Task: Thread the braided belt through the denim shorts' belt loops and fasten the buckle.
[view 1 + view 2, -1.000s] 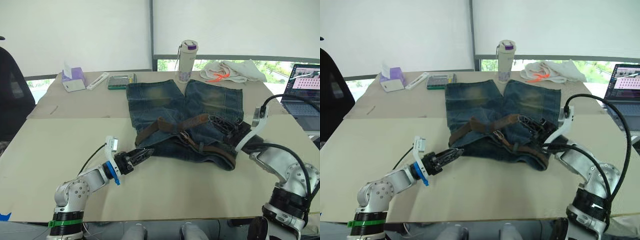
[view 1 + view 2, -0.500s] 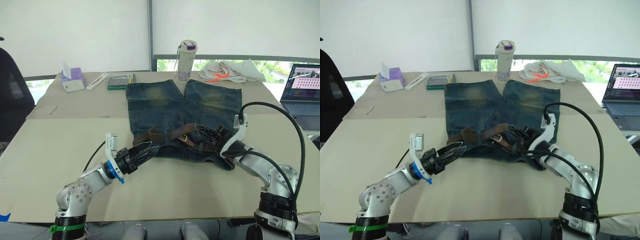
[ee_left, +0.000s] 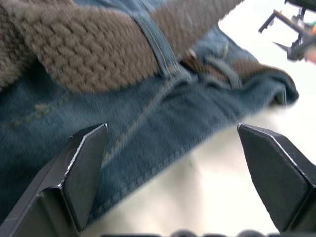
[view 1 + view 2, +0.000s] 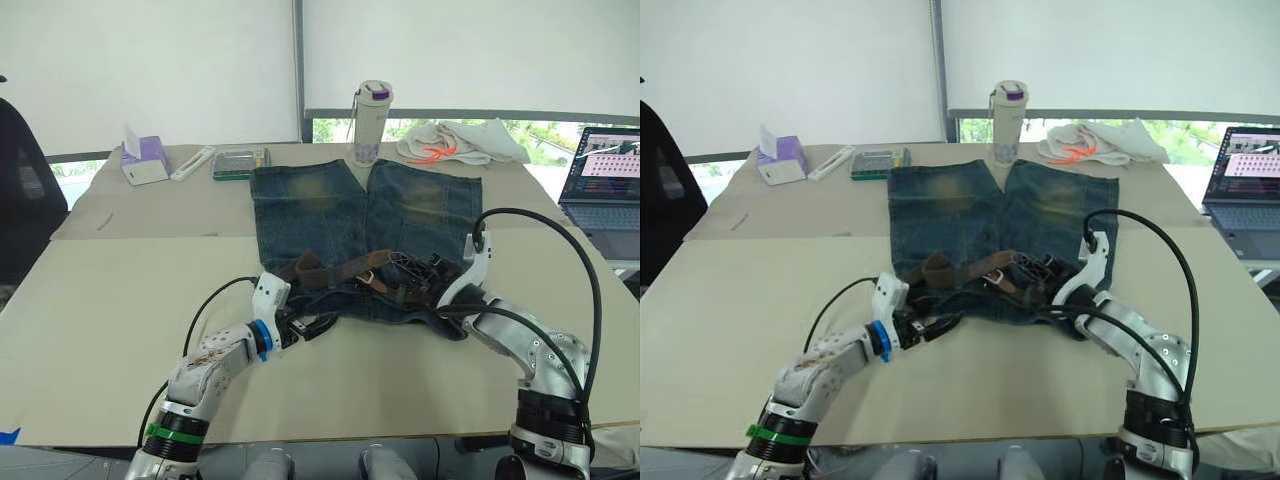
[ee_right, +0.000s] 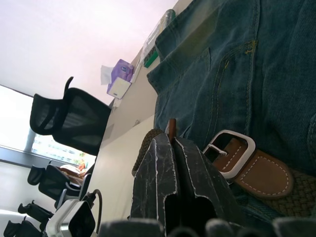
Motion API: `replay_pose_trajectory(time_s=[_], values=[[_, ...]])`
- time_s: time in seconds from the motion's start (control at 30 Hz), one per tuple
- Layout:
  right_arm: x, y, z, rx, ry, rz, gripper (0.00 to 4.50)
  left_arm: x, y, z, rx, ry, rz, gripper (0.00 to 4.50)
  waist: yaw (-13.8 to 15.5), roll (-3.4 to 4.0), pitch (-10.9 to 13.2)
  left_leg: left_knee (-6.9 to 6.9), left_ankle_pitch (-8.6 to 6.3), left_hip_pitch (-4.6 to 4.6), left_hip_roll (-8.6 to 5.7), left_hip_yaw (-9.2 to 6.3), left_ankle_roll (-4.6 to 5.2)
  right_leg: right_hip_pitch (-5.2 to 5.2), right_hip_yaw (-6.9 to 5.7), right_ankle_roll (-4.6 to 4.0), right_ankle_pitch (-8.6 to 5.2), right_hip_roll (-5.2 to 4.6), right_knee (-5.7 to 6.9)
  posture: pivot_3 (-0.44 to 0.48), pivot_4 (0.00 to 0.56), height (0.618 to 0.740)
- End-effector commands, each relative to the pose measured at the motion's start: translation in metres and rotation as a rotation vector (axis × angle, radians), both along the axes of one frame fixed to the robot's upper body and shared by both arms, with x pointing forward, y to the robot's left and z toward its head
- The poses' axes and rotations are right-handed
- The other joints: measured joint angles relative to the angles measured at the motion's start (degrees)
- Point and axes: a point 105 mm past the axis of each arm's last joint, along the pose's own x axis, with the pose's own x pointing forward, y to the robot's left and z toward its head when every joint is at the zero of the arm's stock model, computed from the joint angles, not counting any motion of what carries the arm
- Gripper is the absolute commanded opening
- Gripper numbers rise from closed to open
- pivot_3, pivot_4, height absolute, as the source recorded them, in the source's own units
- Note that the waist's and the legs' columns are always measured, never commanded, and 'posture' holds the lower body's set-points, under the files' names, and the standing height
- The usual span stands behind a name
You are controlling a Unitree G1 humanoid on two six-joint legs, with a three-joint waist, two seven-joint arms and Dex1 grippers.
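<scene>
With the belt lying partly threaded along the waistband of the shorts, I hold my left gripper wide open at the waistband's left end and my right gripper closed beside the buckle, aiming to pull slowly, flat.

bare table lies wide on the left of the denim shorts and along the near edge. behind the shorts, a bottle, white cloth, green case and tissue box crowd the far edge; a laptop blocks the far right.
</scene>
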Motion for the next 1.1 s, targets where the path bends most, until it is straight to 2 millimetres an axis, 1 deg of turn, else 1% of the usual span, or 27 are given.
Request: replay_pose_trajectory(time_s=[0.03,0.17,0.27,0.37,0.5,0.57,0.77,0.9,0.93,1.03,1.1], values=[[-0.003,-0.014,0.023,0.034,-0.085,-0.034,0.00,-0.001,0.015,-0.028,0.066,0.122,0.073,4.48,-0.03,0.00,0.00,0.01,0.00,0.00,0.01,0.00,0.00,0.01,0.00,0.02,-0.01,0.00,0.00,0.000,0.150,0.740],[-0.004,-0.029,0.028,0.014,-0.098,-0.061,0.00,0.001,0.022,-0.034,0.104,0.133,0.101,4.48,-0.05,0.02,-0.01,0.00,0.00,0.04,0.02,0.03,0.01,0.03,0.00,0.11,-0.07,0.04,0.02,0.000,0.150,0.740],[-0.005,-0.043,0.033,-0.017,-0.111,-0.082,0.00,0.003,0.021,-0.031,0.038,0.175,0.129,4.48,-0.03,0.06,-0.04,0.00,0.00,0.04,0.03,0.04,0.01,0.04,0.01,0.17,-0.11,0.04,0.03,0.000,0.150,0.740],[-0.003,-0.067,0.037,-0.052,-0.112,-0.140,0.00,0.002,0.017,-0.027,-0.013,0.200,0.125,4.48,0.04,0.05,-0.04,0.02,0.00,0.05,0.03,0.07,0.01,0.07,0.01,0.33,-0.20,0.05,0.03,0.000,0.150,0.740],[-0.002,-0.096,0.041,-0.081,-0.112,-0.219,0.00,0.002,0.016,-0.027,-0.013,0.207,0.121,4.48,0.13,0.04,-0.03,0.03,-0.01,0.02,-0.03,0.14,0.03,0.07,0.02,0.33,-0.20,0.02,0.01,0.000,0.150,0.740],[-0.002,-0.109,0.048,-0.075,-0.126,-0.254,0.00,0.001,0.016,-0.027,-0.013,0.209,0.118,4.48,0.19,0.05,-0.04,0.03,-0.01,0.01,-0.04,0.15,0.03,0.07,0.02,0.28,-0.17,0.02,0.01,0.000,0.150,0.740],[-0.007,-0.130,0.067,-0.015,-0.172,-0.310,0.00,0.000,0.015,-0.027,-0.020,0.210,0.105,4.48,0.11,0.02,-0.03,0.03,-0.01,0.01,-0.04,0.18,0.04,0.10,0.03,0.28,-0.17,0.03,0.00,0.000,0.150,0.740],[-0.006,-0.136,0.072,0.076,-0.164,-0.364,0.00,-0.002,0.013,-0.028,-0.024,0.213,0.089,4.48,0.00,0.07,-0.05,0.02,-0.01,-0.04,0.00,0.24,0.05,0.11,0.10,0.29,-0.17,0.06,0.03,0.000,0.150,0.740],[-0.005,-0.132,0.074,0.094,-0.166,-0.356,0.00,-0.002,0.013,-0.028,-0.024,0.213,0.086,4.48,-0.01,0.08,-0.06,0.02,-0.02,-0.05,0.00,0.27,0.05,0.11,0.14,0.28,-0.17,0.06,0.04,0.000,0.150,0.740],[-0.007,-0.110,0.077,0.098,-0.176,-0.293,0.00,-0.003,0.013,-0.027,-0.030,0.213,0.078,4.48,0.03,0.11,-0.07,0.02,-0.03,-0.05,0.01,0.28,0.07,0.09,0.14,0.27,-0.16,0.07,0.02,0.000,0.150,0.740],[-0.009,-0.086,0.078,0.121,-0.182,-0.222,0.00,-0.002,0.014,-0.020,-0.052,0.169,0.070,4.48,-0.08,0.16,-0.10,0.02,-0.04,-0.05,0.00,0.28,0.08,0.08,0.15,0.23,-0.14,0.05,0.02,0.000,0.150,0.740]])
